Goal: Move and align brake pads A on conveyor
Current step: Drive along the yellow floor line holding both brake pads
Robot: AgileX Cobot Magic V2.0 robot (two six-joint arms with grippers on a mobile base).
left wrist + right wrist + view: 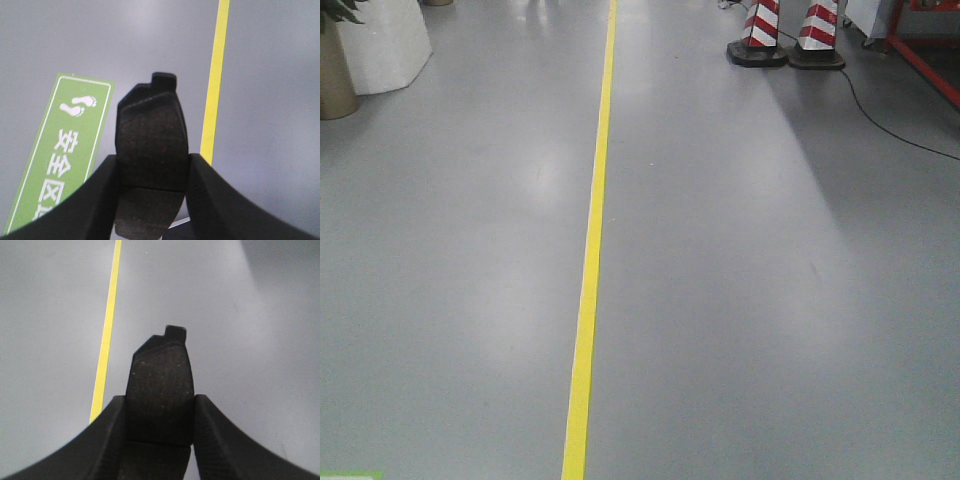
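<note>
While both arms are hanging over open floor, each one is carrying a pad. The left gripper (152, 165) is clamping a brake pad (150, 150) across its short width, the two black fingers (100, 200) pressing on the pad's long edges. The pad's long axis is running straight out ahead of the jaws, with its notched tab end pointing away from the wrist and the grooved middle sitting right between the fingertips. The right gripper (159, 405) is holding a second brake pad (160, 390) the same way: jaws closed on its sides, friction face towards the camera, tab end forward.

Neither pad is resting on anything; under both there is only the grey floor (740, 300), with a yellow floor line (590, 260) running away from the robot. A green safety sign (60, 150) is lying on the floor to the left of the left-hand pad. Two striped cones (785, 35) are standing far ahead on the right.

No conveyor is showing in any view, so which arm is nearer to it cannot be judged; it is probably still some way off or behind the cameras. The pads are likely in transit, and setting them down will turn on bringing those forward-pointing long axes parallel to each other on the belt.
</note>
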